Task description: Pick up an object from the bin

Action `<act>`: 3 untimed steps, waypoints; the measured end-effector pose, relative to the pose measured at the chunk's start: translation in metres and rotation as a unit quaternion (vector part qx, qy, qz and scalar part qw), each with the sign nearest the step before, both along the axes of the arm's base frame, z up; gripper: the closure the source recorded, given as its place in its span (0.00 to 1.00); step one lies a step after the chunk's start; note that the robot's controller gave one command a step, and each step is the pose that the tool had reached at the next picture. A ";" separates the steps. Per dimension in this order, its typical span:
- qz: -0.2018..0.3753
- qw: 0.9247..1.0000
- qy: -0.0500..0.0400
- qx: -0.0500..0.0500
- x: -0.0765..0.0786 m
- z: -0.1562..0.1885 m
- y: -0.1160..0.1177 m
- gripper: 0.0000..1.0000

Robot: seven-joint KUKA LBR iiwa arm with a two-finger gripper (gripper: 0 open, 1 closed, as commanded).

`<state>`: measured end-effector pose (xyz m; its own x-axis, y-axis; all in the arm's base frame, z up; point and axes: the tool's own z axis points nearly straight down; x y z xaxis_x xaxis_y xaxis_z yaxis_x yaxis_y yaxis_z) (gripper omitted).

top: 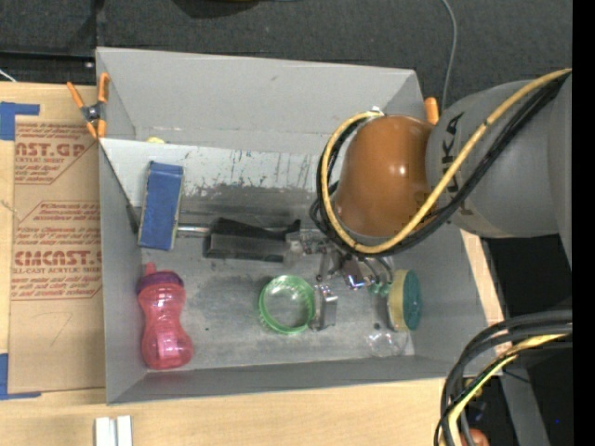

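My gripper [325, 297] hangs low inside the grey metal bin [251, 86], right of centre. It is at the right rim of a translucent green plastic ring [286, 305] that lies flat on the floor near the wall at the bottom of the view. My own glossy orange-brown wrist cover [383, 179] and its looped black-and-yellow cables [327, 170] hide most of the gripper from above. So I cannot tell how far it is open, whether it touches the ring, or whether it has hold of anything.

Just to the right stands a round disc [405, 299] on edge, teal on one face and cream on the other, partly masked by wiring. Below it lies a clear crumpled scrap [386, 342], too faint to name. Beyond the ring lies a long black object [246, 238], its right end lost under my wrist.

Well apart on the left, a blue rectangular block [161, 205] leans against the bin's side. A pink plastic bottle [164, 321] with a purple cap lies below it, near the corner.
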<state>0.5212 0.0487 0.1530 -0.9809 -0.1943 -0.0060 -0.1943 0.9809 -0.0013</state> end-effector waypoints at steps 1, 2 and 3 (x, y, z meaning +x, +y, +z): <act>-0.261 0.965 0.008 -0.001 -0.025 -0.055 0.018 0.00; -0.020 1.000 -0.001 0.001 0.004 -0.083 0.002 0.00; -0.296 0.955 0.007 0.000 -0.037 -0.083 0.003 1.00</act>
